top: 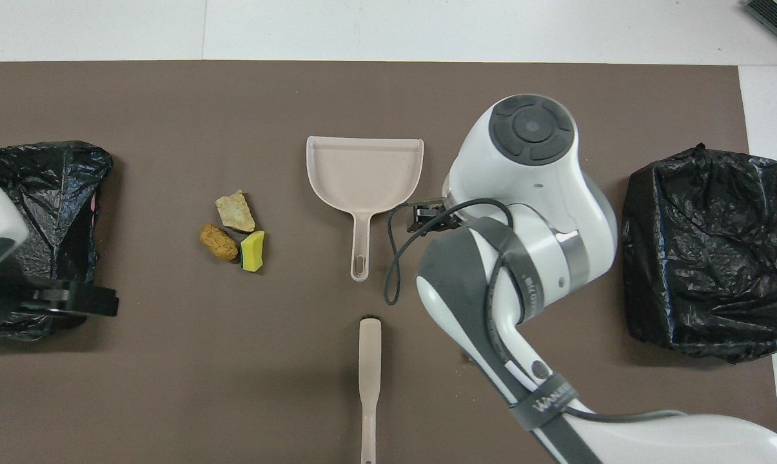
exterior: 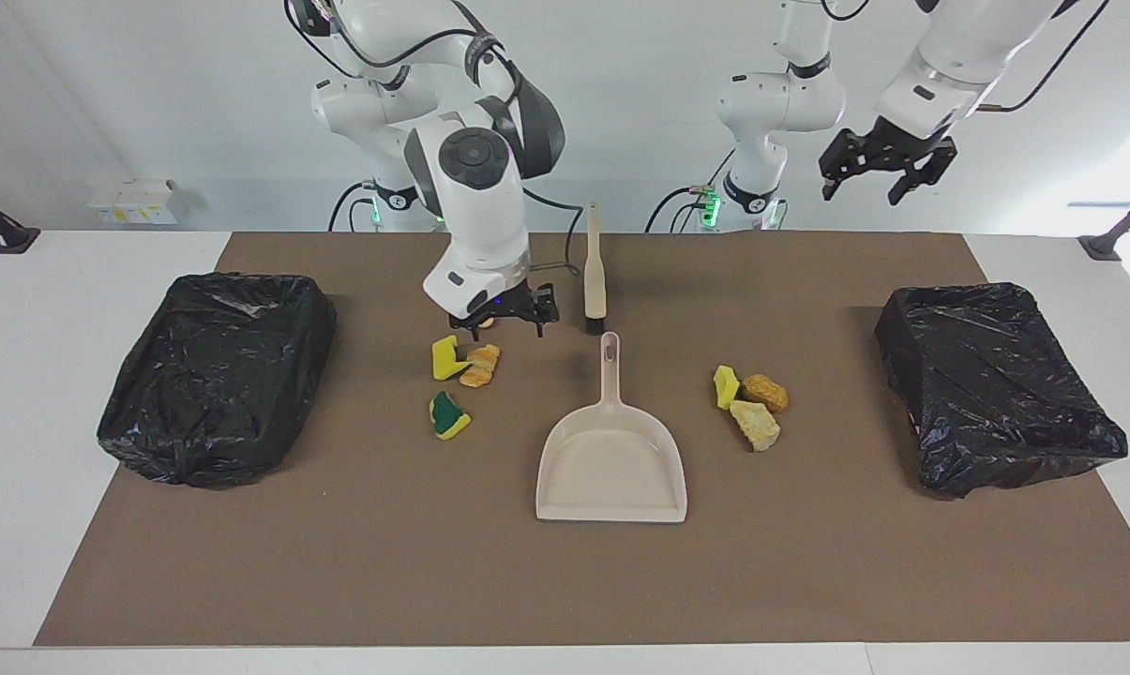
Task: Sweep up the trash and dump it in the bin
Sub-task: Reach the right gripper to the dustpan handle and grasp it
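**Right gripper high near trash beside brush**

The right gripper [exterior: 504,323] is seen high above the table near the trash [exterior: 463,377] cluster at 9 o'clock of the brush [exterior: 595,272], fingers spread wide, nothing held. Three more scraps [exterior: 752,403] lie at 3 o'clock of the dustpan [exterior: 611,459]. The left gripper [exterior: 883,176] waits raised, fingers wide, empty.

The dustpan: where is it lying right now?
In the facing view the dustpan lies flat mid-table between the two trash clusters, handle pointing toward the robots and the brush, which is just nearer to them.
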{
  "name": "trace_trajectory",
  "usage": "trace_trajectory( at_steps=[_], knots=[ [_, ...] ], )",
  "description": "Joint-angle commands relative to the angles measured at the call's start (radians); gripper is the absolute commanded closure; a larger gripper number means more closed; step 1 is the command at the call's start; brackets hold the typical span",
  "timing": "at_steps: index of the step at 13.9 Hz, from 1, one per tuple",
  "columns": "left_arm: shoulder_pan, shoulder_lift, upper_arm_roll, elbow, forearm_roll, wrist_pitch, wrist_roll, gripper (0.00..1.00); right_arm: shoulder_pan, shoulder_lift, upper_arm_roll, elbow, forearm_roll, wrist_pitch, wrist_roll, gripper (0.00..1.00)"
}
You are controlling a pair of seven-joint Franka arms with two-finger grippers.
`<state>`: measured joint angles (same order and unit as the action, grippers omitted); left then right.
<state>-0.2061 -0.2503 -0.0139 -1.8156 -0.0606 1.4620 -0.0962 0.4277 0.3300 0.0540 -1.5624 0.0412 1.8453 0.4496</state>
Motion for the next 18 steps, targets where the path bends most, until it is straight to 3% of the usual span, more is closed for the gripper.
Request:
trace_trajectory(
  at_steps=[1,5,8,10,11,12,15,18],
  knots=[
    [-0.105,-0.101,0.012,-0.189,-0.005,0.113,-0.101,0.00,0.051,0.069,-0.002,0.067,0.016,0.034,0.101,0.00],
    [-0.251,-0.107,0.012,-0.321,-0.005,0.171,-0.229,0.00,0.100,0.168,0.000,0.105,0.017,0.146,0.202,0.00],
    [-0.294,-0.222,0.012,-0.508,-0.039,0.367,-0.289,0.00,0.127,0.243,0.018,0.165,0.013,0.178,0.236,0.00],
    [-0.321,-0.225,0.012,-0.531,-0.051,0.386,-0.289,0.00,0.132,0.245,0.018,0.154,-0.006,0.189,0.225,0.00],
    [-0.323,-0.227,0.012,-0.544,-0.051,0.397,-0.289,0.00,0.146,0.244,0.018,0.145,-0.012,0.190,0.227,0.06],
    [-0.323,-0.227,0.012,-0.548,-0.051,0.403,-0.289,0.00,0.154,0.238,0.018,0.118,-0.009,0.198,0.230,0.18],
    [-0.322,-0.228,0.012,-0.559,-0.051,0.396,-0.284,0.00,0.157,0.207,0.020,0.044,-0.007,0.227,0.228,0.25],
    [-0.314,-0.231,0.015,-0.562,-0.051,0.391,-0.275,0.00,0.158,0.196,0.020,0.032,-0.007,0.220,0.225,0.48]
  ],
)
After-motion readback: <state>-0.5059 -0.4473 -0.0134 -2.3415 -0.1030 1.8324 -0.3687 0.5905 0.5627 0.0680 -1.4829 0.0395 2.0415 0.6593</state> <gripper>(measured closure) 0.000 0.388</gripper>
